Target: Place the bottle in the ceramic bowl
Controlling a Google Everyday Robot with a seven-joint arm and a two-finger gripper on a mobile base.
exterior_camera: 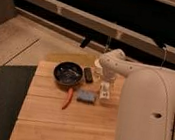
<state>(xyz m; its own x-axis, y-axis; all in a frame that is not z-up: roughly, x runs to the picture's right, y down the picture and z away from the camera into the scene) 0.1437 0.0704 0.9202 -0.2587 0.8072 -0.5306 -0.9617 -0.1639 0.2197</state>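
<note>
A dark mat (2,97) lies on the floor at the lower left of the frame, its right edge against the wooden table (65,129), whose plank top fills the lower middle

On the upper left part of that top sits the ceramic bowl (68,73), round, shallow and glossy blue-black with pale glints inside; nothing lies in it

Just below the bowl's right edge a slim red-orange curved object (68,98) lies on the planks, running down and to the left

Right of the bowl, just beside its rim, lies a small black oblong object (88,74)

Below that, and right of the red-orange object, a blue rectangular sponge (87,96) rests flat

Further right, the gripper (103,81) hangs from the white wrist at the middle of the frame, above the table's upper right part and right of the black oblong object; its fingers stand spread, and they hold nothing

Just below the gripper the bottle (104,91), small, slim and white with faint dark marks, lies on the wood, its length running up and down the frame, just beside the sponge's right end and well apart from the bowl; whether the fingertips touch its upper end cannot be told

The robot's bulky white arm (146,115) fills the right side of the frame, bending from the lower right up to the wrist
</note>
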